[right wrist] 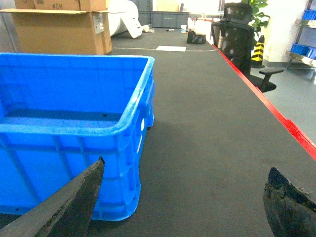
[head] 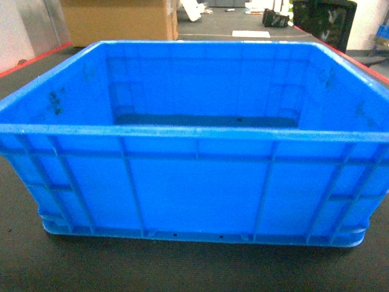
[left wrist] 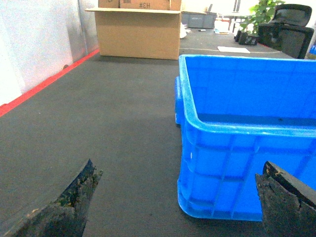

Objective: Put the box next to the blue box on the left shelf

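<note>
A large empty blue plastic box (head: 194, 182) stands on the dark mat right in front of me. In the head view neither gripper shows. My left gripper (left wrist: 177, 200) is open and low at the box's (left wrist: 232, 153) left near corner, which lies ahead between the wide-spread fingers. Held open too, my right gripper (right wrist: 185, 197) sits at the right near corner of the box (right wrist: 54, 163); its left finger (right wrist: 74, 202) overlaps the box wall in view. Nothing is held. The left shelf and the blue box on it are out of view.
A brown cardboard carton (left wrist: 138, 29) stands beyond the box at the back left. Red lines (left wrist: 44, 79) (right wrist: 276, 113) border the mat on both sides. A black office chair (right wrist: 242, 39) and a rack with blue bins (right wrist: 302, 49) are at the far right.
</note>
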Motion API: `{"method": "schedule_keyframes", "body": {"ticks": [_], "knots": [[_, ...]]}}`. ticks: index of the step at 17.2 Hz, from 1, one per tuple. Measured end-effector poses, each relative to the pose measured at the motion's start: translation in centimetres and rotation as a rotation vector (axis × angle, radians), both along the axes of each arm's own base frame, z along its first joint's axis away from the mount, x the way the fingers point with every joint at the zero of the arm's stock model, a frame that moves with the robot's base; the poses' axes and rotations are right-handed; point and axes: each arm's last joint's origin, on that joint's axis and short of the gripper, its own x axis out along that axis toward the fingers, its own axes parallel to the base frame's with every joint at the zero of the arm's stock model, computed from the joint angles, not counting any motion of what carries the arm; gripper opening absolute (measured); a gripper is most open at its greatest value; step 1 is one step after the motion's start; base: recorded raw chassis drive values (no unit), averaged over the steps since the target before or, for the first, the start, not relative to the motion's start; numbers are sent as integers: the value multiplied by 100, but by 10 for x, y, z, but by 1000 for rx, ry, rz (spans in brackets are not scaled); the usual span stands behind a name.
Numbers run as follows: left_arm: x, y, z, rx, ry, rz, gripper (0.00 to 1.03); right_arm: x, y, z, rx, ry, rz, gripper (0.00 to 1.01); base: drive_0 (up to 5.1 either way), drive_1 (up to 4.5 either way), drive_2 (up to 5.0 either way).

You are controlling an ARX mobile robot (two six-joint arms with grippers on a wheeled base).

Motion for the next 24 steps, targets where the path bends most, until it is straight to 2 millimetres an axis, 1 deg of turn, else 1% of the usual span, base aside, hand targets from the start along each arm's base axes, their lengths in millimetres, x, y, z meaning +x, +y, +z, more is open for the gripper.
{"method": "schedule_keyframes", "body": {"ticks": [24], "knots": [[0,0,0,0,5,0,98,0,0,0,0,5,0,98,0,0,0]]}}
